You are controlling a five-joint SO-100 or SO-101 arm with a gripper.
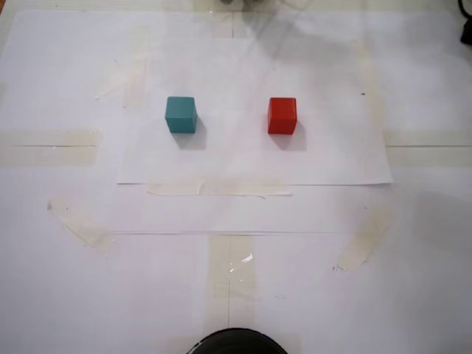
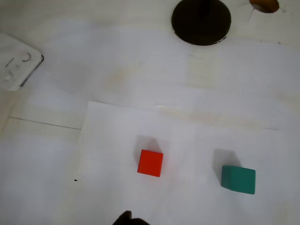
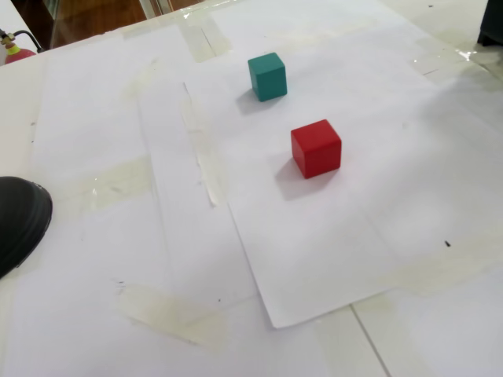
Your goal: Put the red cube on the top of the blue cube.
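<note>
Claw (image 2: 127,218) shows only as a dark tip at the bottom edge of the wrist view; cannot tell whether released or clenched. Red cube (image 1: 282,116) and blue cube (image 1: 181,114) sit flat on a paper sheet (image 1: 251,158) taped mid-worktop (image 1: 413,295), well apart, side by side. Neither is touched. In a fixed view, the red cube (image 3: 316,148) lies nearer than the blue cube (image 3: 267,76).

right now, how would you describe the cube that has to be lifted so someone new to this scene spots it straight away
Find the white paper sheet taped on the table; two small cubes sit on it, apart from each other. The one to lift is the red cube, right of its neighbour in a fixed view. Same size and plain matte faces as the blue cube, so only its bright red colour sets it apart.
</note>
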